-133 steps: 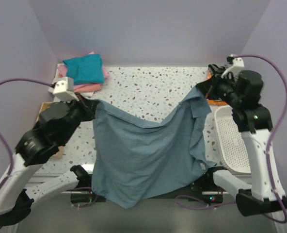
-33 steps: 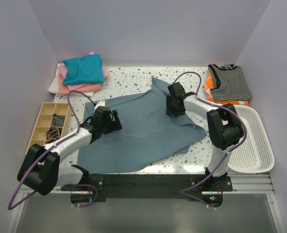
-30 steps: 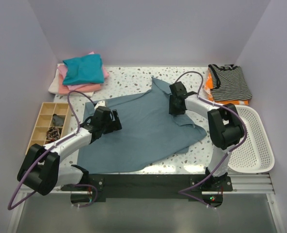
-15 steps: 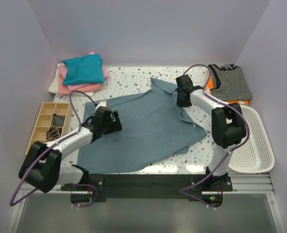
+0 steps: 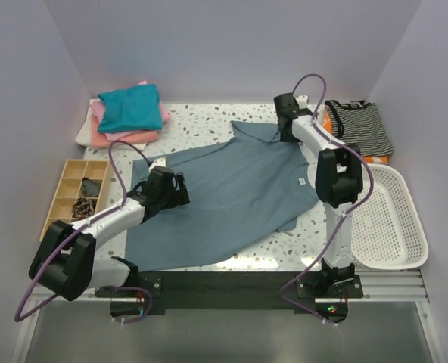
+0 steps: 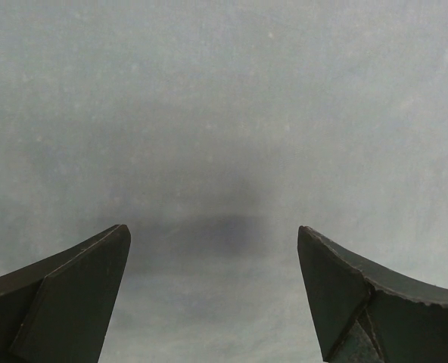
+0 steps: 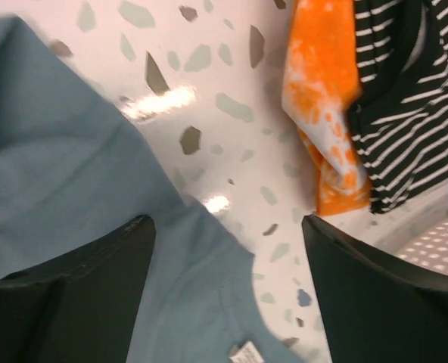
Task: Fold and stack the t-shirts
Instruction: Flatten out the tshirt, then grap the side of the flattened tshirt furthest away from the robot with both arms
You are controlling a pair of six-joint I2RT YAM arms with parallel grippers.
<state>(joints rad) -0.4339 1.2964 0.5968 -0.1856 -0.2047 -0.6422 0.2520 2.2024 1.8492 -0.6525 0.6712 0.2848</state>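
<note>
Across the frame's centre, a large slate-blue cloth t-shirt (image 5: pixel 224 200) lies spread but skewed on the speckled bench (image 5: pixel 209 125). Both claws gape empty: left claw (image 6: pixel 213 234) centre-left, right claw (image 7: pixel 228 223) upper right by its neck. Folding now would likely lock in crooked edges.

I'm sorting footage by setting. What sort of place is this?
Probably a robotics lab test cell: plain lavender walls box in a speckled terrazzo table, and a left arm and right arm bolted at its edge reach over a slate-blue t-shirt.
</note>
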